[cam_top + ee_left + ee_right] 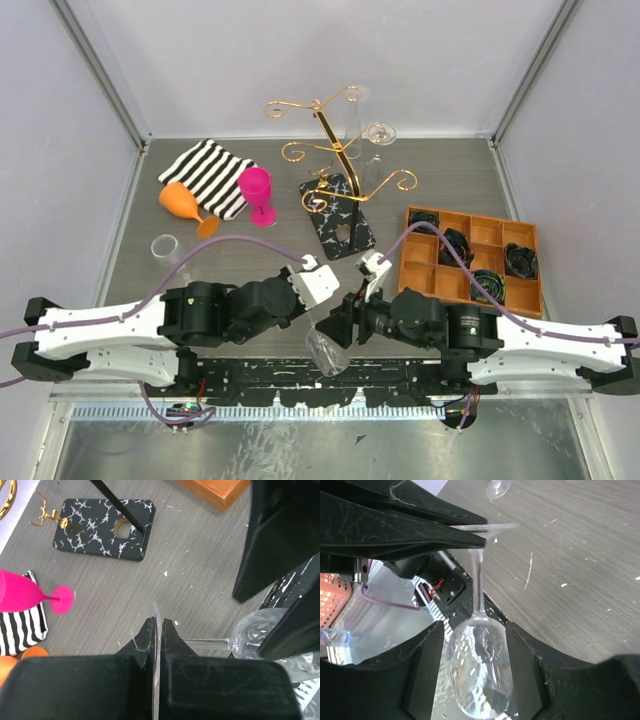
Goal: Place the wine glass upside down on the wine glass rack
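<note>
Clear wine glass [479,675] in left pincer [156,630]

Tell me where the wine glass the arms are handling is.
In the top view the wine glass is at the table's near edge, centre: the left gripper pinches its foot, its bowl lies just past the fingertips of the right gripper.

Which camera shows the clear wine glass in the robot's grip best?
The right wrist view: the wine glass fills it, bowl, stem and foot visible. The left wrist view shows its foot edge-on, the stem and part of the bowl. The top view shows only a small, faint bowl.
</note>
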You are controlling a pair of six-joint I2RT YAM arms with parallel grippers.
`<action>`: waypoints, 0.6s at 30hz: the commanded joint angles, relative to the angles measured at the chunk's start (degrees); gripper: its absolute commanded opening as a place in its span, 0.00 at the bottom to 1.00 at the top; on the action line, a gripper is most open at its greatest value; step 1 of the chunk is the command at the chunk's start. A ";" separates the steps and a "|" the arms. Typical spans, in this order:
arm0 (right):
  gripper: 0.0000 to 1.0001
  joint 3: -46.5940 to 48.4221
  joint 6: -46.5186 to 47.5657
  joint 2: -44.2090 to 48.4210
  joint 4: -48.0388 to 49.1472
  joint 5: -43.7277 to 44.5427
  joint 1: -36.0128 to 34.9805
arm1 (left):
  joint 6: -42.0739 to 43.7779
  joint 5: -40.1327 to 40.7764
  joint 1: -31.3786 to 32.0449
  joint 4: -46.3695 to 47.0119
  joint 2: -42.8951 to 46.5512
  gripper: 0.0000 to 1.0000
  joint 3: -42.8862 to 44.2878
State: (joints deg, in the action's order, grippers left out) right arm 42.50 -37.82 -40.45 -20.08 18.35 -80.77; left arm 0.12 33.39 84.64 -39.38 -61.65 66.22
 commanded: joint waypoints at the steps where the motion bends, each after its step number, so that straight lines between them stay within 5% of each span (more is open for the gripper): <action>1: 0.56 -0.83 1.28 -3.14 9.42 -5.35 0.00 | 1.02 -2.12 1.01 5.39 0.03 0.00 2.17; 18: 0.43 -4.18 -3.22 -4.31 12.32 -3.45 0.01 | 1.67 -1.44 4.29 6.62 -0.93 0.00 2.78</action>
State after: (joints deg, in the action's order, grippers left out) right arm 38.98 -38.94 -45.76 -10.26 12.95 -80.77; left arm 1.48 30.57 88.33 -36.73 -62.78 66.35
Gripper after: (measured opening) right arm 0.438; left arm 0.029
